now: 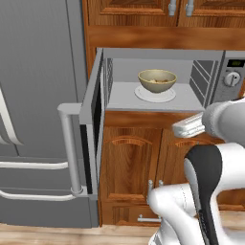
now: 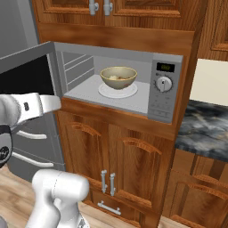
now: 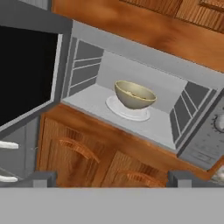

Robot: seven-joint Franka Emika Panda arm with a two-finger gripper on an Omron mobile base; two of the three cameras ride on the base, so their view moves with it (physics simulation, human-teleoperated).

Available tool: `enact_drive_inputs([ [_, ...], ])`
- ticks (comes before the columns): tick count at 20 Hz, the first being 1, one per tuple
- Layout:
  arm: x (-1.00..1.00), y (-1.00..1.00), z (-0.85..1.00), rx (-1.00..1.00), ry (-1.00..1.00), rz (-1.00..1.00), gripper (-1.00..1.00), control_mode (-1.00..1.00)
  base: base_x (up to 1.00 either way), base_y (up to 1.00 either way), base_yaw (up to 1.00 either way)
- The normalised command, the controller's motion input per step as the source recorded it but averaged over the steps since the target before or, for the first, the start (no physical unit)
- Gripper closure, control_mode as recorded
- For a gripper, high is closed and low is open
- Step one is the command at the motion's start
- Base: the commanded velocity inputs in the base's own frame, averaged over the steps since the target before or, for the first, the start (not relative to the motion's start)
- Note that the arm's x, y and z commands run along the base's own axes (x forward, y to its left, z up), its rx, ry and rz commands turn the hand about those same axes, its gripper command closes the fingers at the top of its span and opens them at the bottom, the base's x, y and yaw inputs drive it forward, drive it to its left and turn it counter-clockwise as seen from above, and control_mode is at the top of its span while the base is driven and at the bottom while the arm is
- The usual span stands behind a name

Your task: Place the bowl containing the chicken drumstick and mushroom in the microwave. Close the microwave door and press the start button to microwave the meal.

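While the microwave door (image 1: 91, 124) stands swung open, the bowl (image 1: 157, 80) is seen on the turntable plate (image 1: 155, 94) inside the microwave (image 2: 167, 89).
Fingers (image 3: 43, 178) are spread wide and empty, held well clear of the cavity.

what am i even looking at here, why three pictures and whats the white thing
The white thing is a robot arm on a driving base in a simulated kitchen. Two pictures come from cameras on the base, behind the arm to its left and right. The third comes from a camera on its hand, where the open, empty gripper shows at the bottom. Ahead is the microwave with the microwave door swung open. The bowl sits inside on the white turntable plate.
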Motion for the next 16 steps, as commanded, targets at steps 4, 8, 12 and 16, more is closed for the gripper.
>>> enact_drive_inputs([
  [4,-0.62,0.93,0.54,-0.4,0.0,0.03,-1.0,-1.0,0.0,0.0,0.0],
  [8,-0.43,0.99,0.26,-0.43,0.0,0.02,-1.0,-1.0,0.0,0.0,0.0],
  [12,-0.2,0.81,0.11,-0.36,0.0,0.0,-1.0,-1.0,0.0,0.0,0.0],
  [16,-0.07,0.62,0.01,-0.31,0.0,0.0,-1.0,-1.0,0.0,0.0,0.0],
])
